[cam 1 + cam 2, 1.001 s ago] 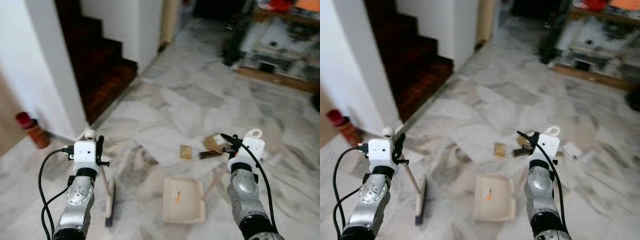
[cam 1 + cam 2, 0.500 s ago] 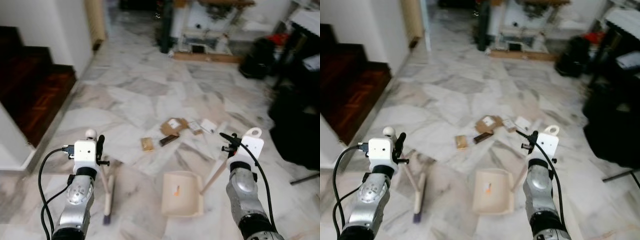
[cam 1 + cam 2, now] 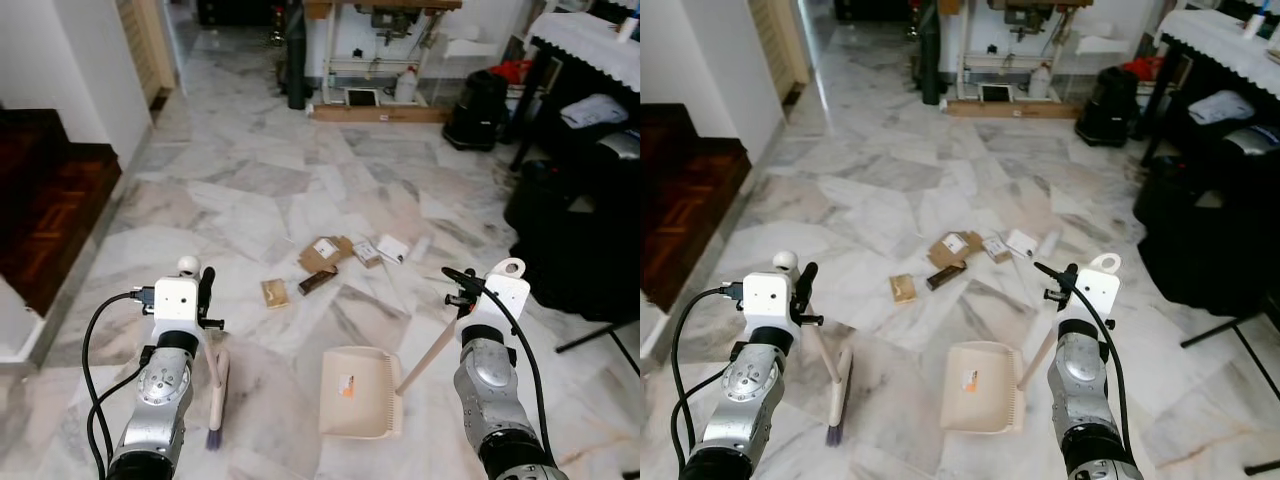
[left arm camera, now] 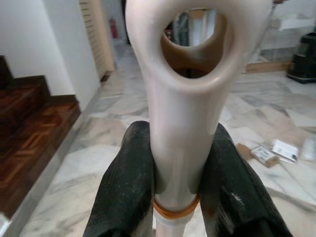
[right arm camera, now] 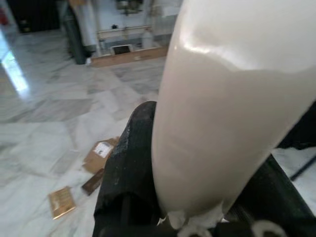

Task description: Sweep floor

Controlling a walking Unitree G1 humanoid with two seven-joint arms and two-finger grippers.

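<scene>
Scattered cardboard scraps (image 3: 330, 258) lie unswept on the marble floor (image 3: 250, 190), ahead of the cream plastic dustpan (image 3: 362, 406). Left gripper (image 4: 180, 182) fingers clamp the cream brush handle (image 4: 185, 113); right gripper (image 5: 187, 197) fingers clamp the dustpan's handle (image 5: 222, 103). Sweeping seems barely begun.

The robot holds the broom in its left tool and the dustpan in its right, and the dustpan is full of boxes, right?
Not quite. In the left eye view the dustpan holds no boxes; the boxes lie on the floor beyond it. The left tool does hold the broom, and the right tool the dustpan.
</scene>
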